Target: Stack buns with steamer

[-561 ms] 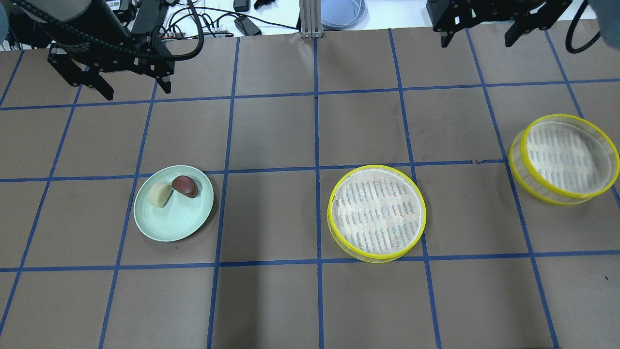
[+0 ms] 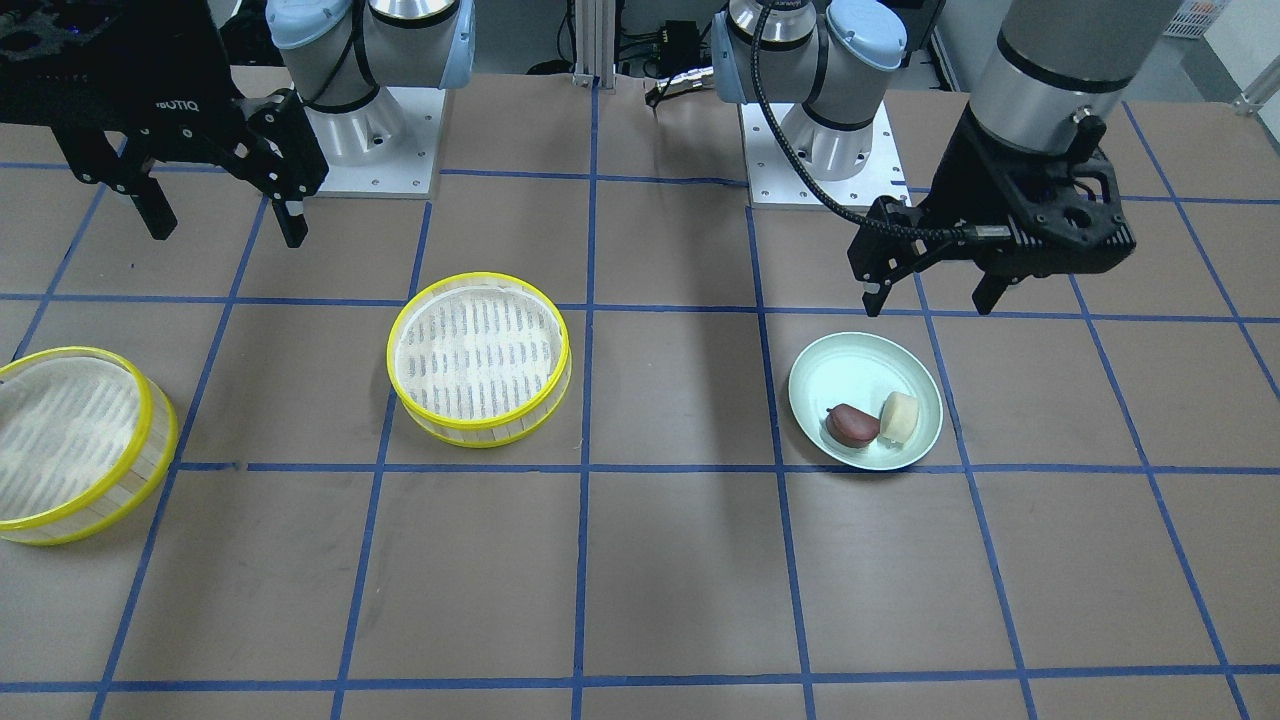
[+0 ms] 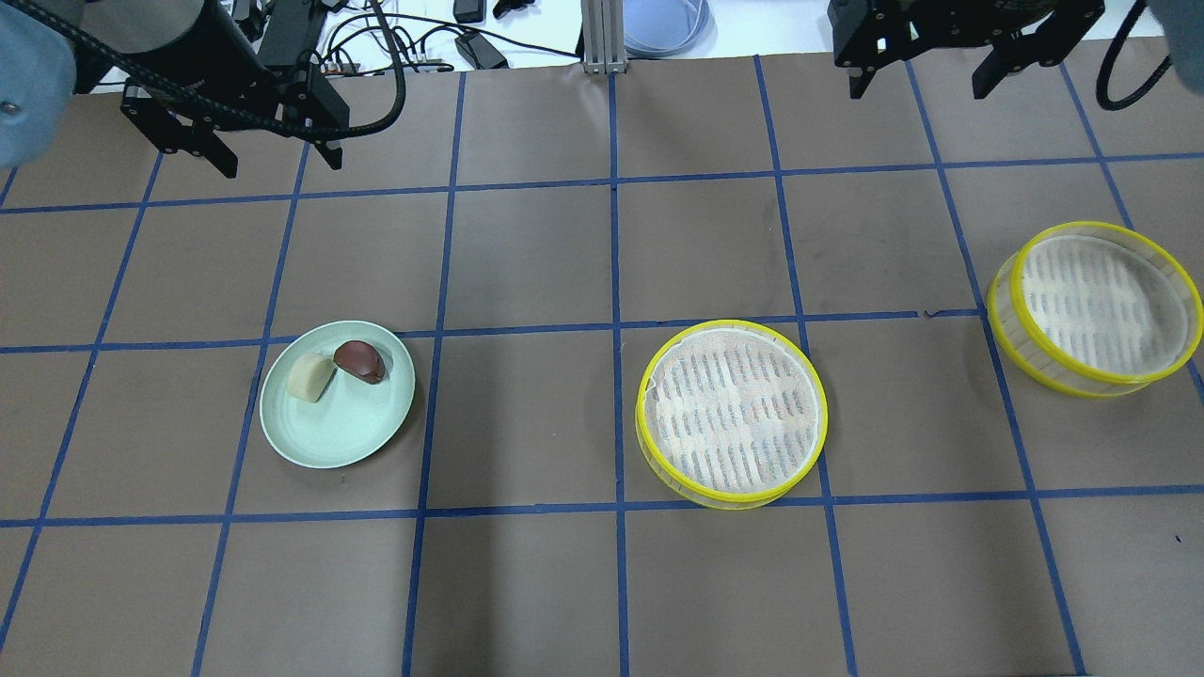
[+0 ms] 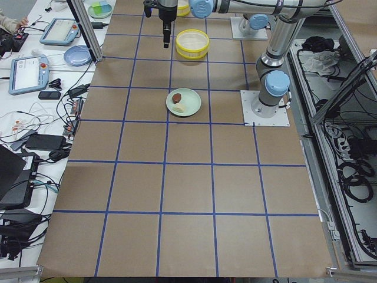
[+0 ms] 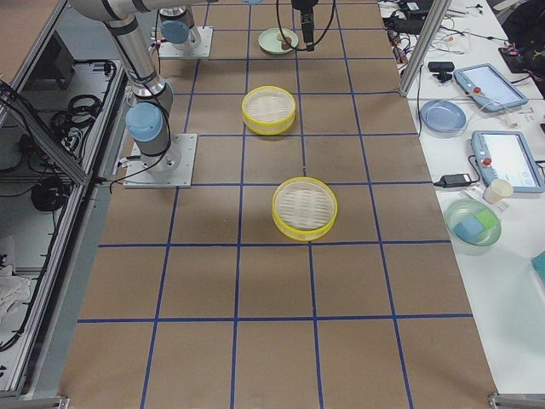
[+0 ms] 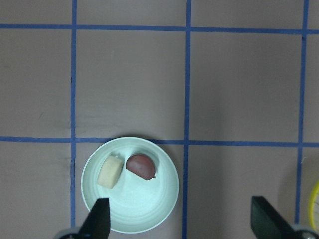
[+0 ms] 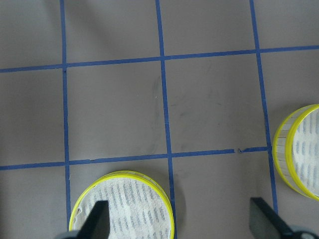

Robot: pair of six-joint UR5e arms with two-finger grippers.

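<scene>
A dark reddish-brown bun [image 3: 359, 361] and a cream-white bun [image 3: 310, 377] lie side by side on a pale green plate [image 3: 348, 432]. My left gripper [image 3: 279, 162] hangs open and empty, high over the table beyond the plate. In the left wrist view the buns [image 6: 141, 166] [image 6: 110, 172] sit just ahead of its open fingertips [image 6: 99, 219]. One yellow-rimmed steamer basket [image 3: 732, 412] stands mid-table, a second steamer [image 3: 1096, 307] at far right. My right gripper [image 3: 920, 85] is open and empty, high at the far right edge. Both steamers are empty.
Brown paper with a blue tape grid covers the table [image 3: 527, 263]. Cables, a blue dish and tablets lie on the bench beyond the far edge [image 3: 658, 23]. The arm bases [image 2: 370, 130] stand at the robot side.
My left gripper has shifted slightly right and farther from the plate. My right gripper has barely moved. The buns, plate and steamers have not moved.
</scene>
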